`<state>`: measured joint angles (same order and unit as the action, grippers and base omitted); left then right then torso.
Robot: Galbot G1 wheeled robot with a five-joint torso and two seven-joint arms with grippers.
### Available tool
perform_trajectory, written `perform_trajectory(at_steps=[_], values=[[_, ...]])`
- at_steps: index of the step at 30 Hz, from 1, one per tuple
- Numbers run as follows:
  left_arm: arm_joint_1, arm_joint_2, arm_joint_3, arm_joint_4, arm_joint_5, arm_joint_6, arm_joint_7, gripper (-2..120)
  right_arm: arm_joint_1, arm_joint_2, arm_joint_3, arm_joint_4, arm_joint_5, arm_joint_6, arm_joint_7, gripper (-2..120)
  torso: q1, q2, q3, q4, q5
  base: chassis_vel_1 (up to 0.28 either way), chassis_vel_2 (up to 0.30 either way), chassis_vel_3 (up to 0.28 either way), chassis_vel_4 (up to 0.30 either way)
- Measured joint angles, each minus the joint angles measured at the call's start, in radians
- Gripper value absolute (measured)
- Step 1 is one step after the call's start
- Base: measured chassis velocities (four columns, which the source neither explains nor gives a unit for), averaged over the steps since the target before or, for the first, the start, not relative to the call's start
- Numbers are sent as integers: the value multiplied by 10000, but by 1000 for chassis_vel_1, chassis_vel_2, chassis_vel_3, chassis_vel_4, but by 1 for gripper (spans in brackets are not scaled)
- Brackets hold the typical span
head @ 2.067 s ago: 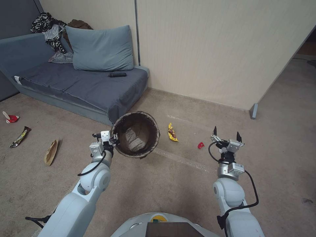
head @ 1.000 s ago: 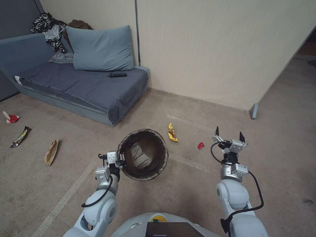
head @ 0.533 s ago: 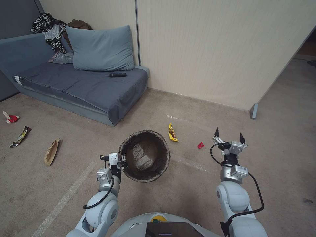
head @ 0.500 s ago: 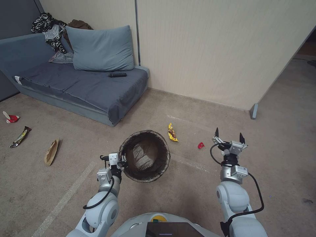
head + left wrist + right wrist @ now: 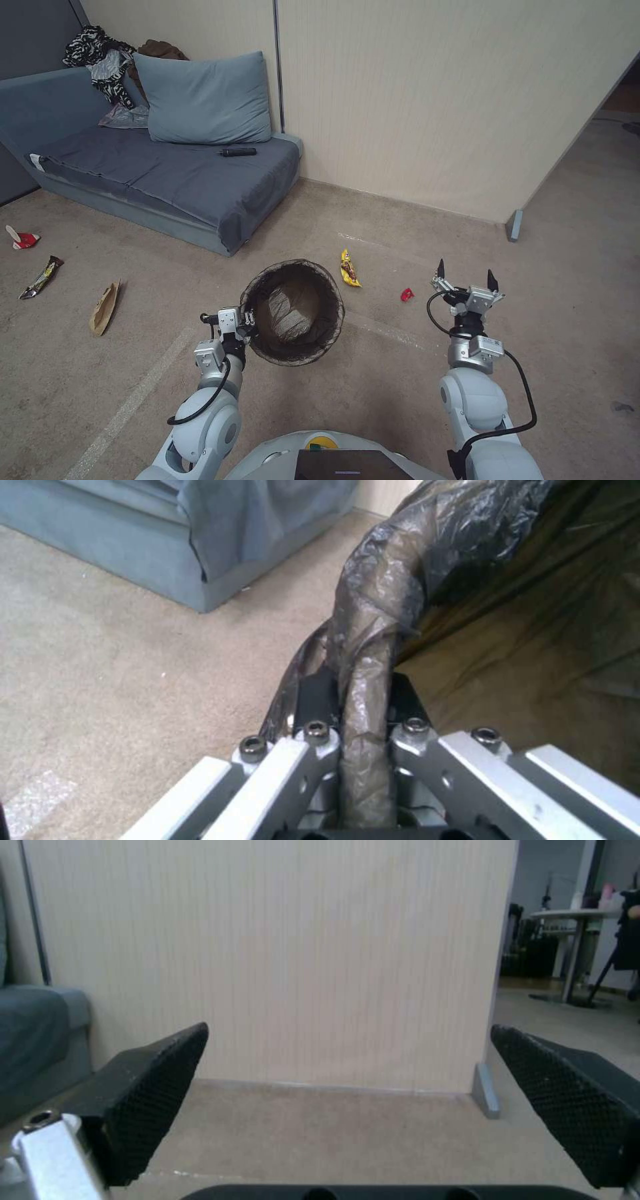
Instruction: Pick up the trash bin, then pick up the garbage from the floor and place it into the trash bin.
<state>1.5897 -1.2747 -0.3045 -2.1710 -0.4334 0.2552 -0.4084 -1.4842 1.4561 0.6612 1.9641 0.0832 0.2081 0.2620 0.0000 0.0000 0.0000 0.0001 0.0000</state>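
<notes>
Centre frame, the left gripper (image 5: 245,319) clamps the dark, bag-slick trash bin (image 5: 293,312) rim — while the right gripper (image 5: 465,279), lower right, gapes to the right of the floppy red scrap (image 5: 406,294) — pinch its fold.

A blue pillow (image 5: 203,99) rests on the grey-blue sofa (image 5: 167,175)

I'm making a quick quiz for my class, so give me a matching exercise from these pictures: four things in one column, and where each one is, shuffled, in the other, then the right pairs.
Things
1. trash bin
2. yellow snack wrapper
3. brown paper bag
4. black remote

Places
A. on the sofa seat
B. on the floor, just beyond the bin
C. rim clamped in the left gripper
D. on the floor, far off to the robot's left

Pairs: 1-C, 2-B, 3-D, 4-A
</notes>
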Motion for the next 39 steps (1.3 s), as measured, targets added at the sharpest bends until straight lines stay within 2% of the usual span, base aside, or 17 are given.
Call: perform_trajectory(at_steps=[39], values=[[-203,45,-188,5,-203,-13,-24,3,209,-111,-66,-259,-1,147,25,100,1,-1,1,-1,-1,-23,22,20,-22]])
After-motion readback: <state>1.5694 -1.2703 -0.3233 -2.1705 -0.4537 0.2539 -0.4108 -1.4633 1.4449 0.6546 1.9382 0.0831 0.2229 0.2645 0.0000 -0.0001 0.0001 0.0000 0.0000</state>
